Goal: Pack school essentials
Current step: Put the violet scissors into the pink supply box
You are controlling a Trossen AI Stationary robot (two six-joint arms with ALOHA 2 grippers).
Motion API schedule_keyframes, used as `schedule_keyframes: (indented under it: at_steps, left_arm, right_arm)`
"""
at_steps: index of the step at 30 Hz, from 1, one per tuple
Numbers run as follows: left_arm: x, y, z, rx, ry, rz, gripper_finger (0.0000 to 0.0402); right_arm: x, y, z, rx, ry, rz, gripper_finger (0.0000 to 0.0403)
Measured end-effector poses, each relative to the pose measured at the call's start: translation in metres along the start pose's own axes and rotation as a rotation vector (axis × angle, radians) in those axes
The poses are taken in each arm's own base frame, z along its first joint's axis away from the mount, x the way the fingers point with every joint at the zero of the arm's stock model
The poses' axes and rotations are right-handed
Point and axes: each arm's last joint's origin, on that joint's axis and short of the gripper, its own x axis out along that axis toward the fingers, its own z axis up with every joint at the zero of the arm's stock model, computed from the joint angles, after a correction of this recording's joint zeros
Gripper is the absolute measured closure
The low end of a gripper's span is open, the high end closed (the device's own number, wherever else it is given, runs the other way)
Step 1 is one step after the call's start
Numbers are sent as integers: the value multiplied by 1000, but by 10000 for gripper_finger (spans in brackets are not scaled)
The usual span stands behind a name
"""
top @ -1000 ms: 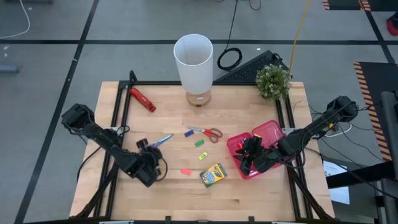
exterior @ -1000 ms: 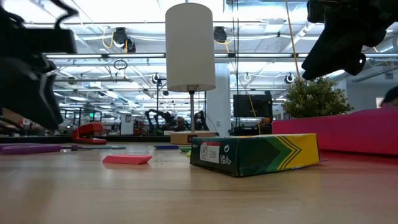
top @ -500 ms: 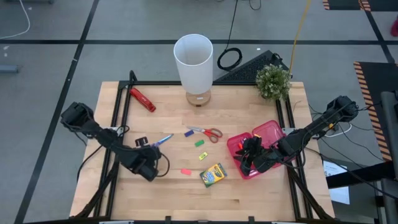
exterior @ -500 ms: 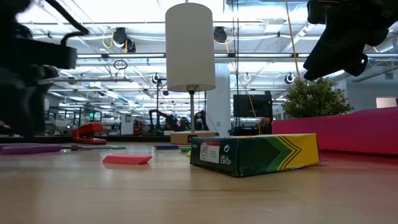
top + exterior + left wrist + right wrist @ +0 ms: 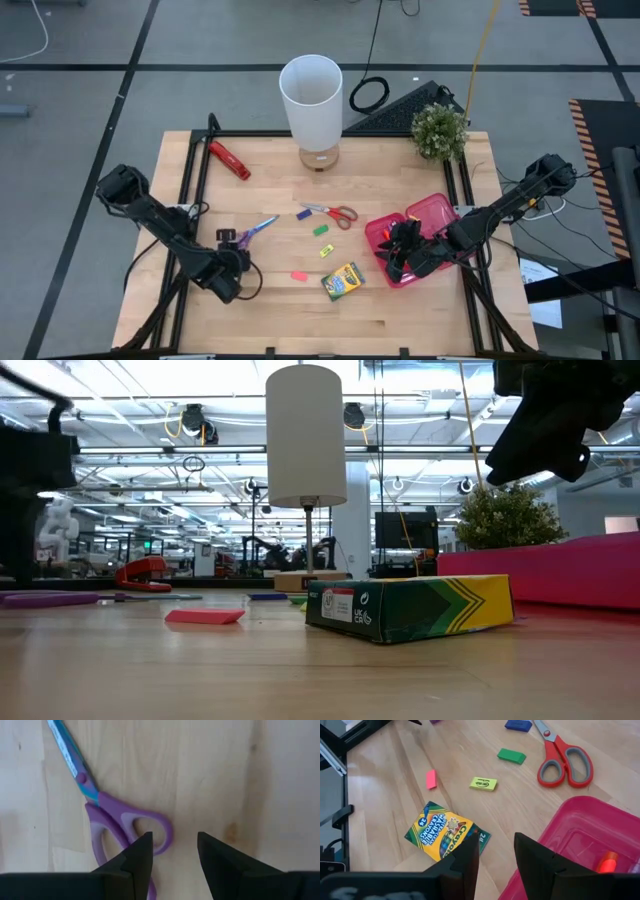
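Note:
The purple-handled scissors [image 5: 250,230] lie flat on the table's left half, blades pointing to the far right. My left gripper [image 5: 228,242] hovers open just above their handle loops [image 5: 131,825], and its fingertips stand over the near loop. The red-handled scissors [image 5: 330,213], green [image 5: 321,229], yellow [image 5: 327,250] and pink [image 5: 298,275] erasers and the crayon box [image 5: 343,281] lie mid-table. My right gripper [image 5: 403,250] hangs open over the pink case [image 5: 432,215], which holds an orange marker [image 5: 606,862].
A white lamp [image 5: 312,95] stands at the far middle, and a potted plant [image 5: 438,130] stands at the far right. A red-and-black hand tool [image 5: 228,158] lies far left. A blue eraser [image 5: 518,725] lies beside the red scissors. Bare wood shows along the near edge.
My left gripper has drifted toward the table's left edge and a little nearer, staying open. It has slid toward the low view's left side. More of the purple handles now shows from above. The right arm has kept still.

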Motion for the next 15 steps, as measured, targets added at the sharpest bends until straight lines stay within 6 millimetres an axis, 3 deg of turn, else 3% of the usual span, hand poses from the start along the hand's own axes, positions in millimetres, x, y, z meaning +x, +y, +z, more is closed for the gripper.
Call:
schedule_keyframes:
  at_steps: [8, 15]
  left_arm:
    - [20, 7, -7, 33, -11, -6, 243]
    - [23, 10, -5, 58, 2, -15, 250]
  right_arm:
    - [0, 2, 2, -35, -16, 23, 284]
    - [0, 2, 2, -38, -16, 22, 284]
